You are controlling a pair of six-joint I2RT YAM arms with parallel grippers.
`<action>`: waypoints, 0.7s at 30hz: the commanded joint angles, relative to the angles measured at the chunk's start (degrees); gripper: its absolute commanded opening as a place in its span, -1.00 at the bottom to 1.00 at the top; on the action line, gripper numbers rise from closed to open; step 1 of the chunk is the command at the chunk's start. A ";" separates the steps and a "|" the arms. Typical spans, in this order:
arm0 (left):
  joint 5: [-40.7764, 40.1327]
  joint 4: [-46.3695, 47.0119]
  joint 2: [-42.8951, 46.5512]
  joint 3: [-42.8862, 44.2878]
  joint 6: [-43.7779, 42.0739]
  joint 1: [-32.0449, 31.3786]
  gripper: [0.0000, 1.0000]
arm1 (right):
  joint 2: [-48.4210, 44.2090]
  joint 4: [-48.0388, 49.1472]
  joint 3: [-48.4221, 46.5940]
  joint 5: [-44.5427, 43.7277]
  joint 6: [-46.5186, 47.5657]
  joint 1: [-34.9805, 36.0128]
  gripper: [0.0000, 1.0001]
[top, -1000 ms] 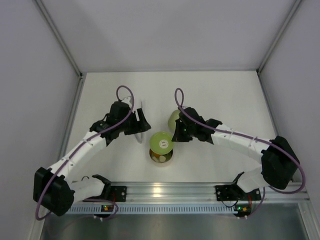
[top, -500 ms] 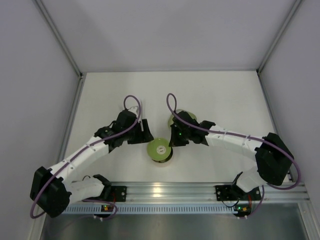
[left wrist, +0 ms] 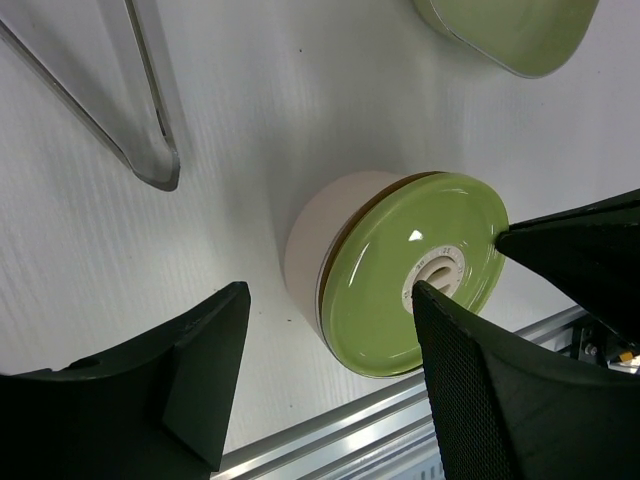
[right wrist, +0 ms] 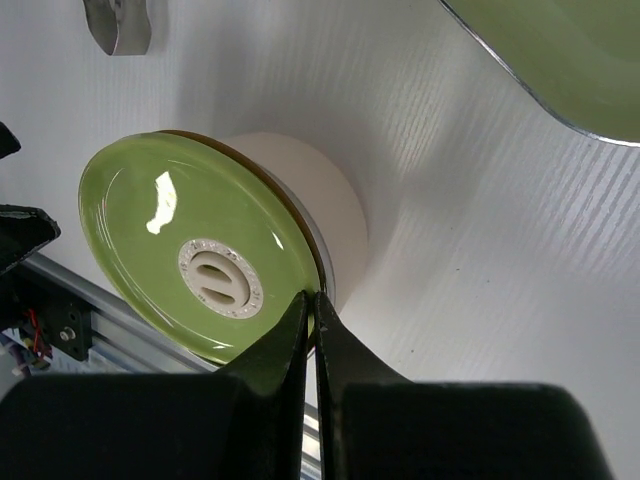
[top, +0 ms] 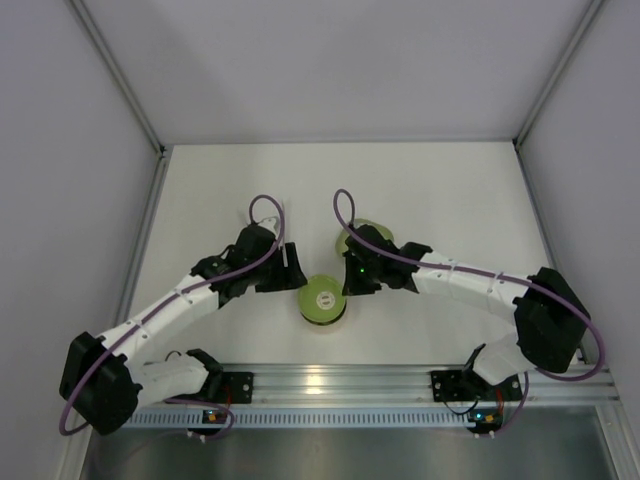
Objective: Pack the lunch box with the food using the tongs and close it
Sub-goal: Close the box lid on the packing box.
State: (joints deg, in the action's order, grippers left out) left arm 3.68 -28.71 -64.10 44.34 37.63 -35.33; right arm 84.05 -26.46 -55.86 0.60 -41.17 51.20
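The right claw [right wrist: 312,300] is shut tight, with the green lid held in it. Its tips are touching the rim of the green lid [right wrist: 180,240]. The left claw [left wrist: 328,295] is held part way open, and nothing is gripped by it. One of its fingers [left wrist: 470,370] is seen close to the lid's white middle spot.

The lid is placed on top of the lunch box [left wrist: 303,250], which is set on the white table [left wrist: 250,90] near the front rail. The food cannot be seen under the lid.

If the rim is pushed too hard from the side, the box could be slid or tipped over. The lid could also be knocked off. It cannot be told whether the lid is pressed all the way down.

The tongs [left wrist: 160,160] are laid beside the box, and a green dish [left wrist: 510,35] is near. Either could be bumped by an arm.
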 commanded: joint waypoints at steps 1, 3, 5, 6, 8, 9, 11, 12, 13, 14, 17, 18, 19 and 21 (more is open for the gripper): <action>-0.43 0.06 1.34 -0.57 0.60 -0.26 0.42 | -2.49 -1.93 0.31 -1.83 -0.58 1.10 -1.00; -0.43 0.06 1.17 -0.65 0.61 -0.53 0.42 | -2.58 -2.11 0.31 -1.92 -0.40 1.27 -1.00; -0.52 0.06 1.17 -0.74 0.69 -0.70 0.42 | -2.66 -2.81 0.05 -1.92 -0.14 1.36 -1.00; -0.43 -0.03 1.08 -0.74 0.69 -0.70 0.42 | -2.75 -2.98 -0.04 -1.92 0.03 1.45 -1.00; -0.43 -0.03 0.99 -0.66 0.78 -0.97 0.42 | -2.75 -3.51 -0.48 -1.92 0.30 1.53 -1.00; -0.52 -0.12 0.90 -0.57 0.69 -0.97 0.42 | -2.75 -3.69 -0.66 -1.75 0.39 1.53 -1.00; -0.52 -0.12 0.73 -0.39 0.61 -1.23 0.42 | -2.58 -4.04 -1.01 -1.57 0.74 1.71 -1.00; -0.61 -0.12 0.47 -0.39 0.52 -1.14 0.42 | -2.49 -4.04 -1.10 -1.22 0.74 1.80 -1.00; -0.61 -0.12 0.29 -0.30 0.52 -1.23 0.42 | -2.40 -4.13 -1.18 -1.04 0.91 1.89 -1.00; -0.69 -0.12 0.20 -0.30 0.52 -1.23 0.42 | -2.23 -4.13 -1.36 -1.04 1.09 1.97 -1.00; -0.78 -0.03 -0.50 -0.39 0.34 -1.41 0.42 | -1.96 -4.22 -1.71 -0.87 1.26 2.50 -1.00; -0.87 -0.03 -0.77 -0.39 0.26 -1.41 0.42 | -2.05 -4.30 -1.80 -0.95 1.35 2.85 -1.00; -0.96 0.06 -0.85 -0.39 0.17 -1.58 0.42 | -2.40 -4.48 -2.06 -0.95 1.53 2.94 -1.00; -1.05 0.14 -1.12 -0.39 0.08 -1.58 0.42 | -2.92 -4.74 -2.41 -1.21 1.79 3.20 -0.90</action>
State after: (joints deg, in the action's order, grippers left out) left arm 3.46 -28.75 -64.71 44.31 37.67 -36.56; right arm 83.46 -29.10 -55.92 -0.01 -40.47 52.56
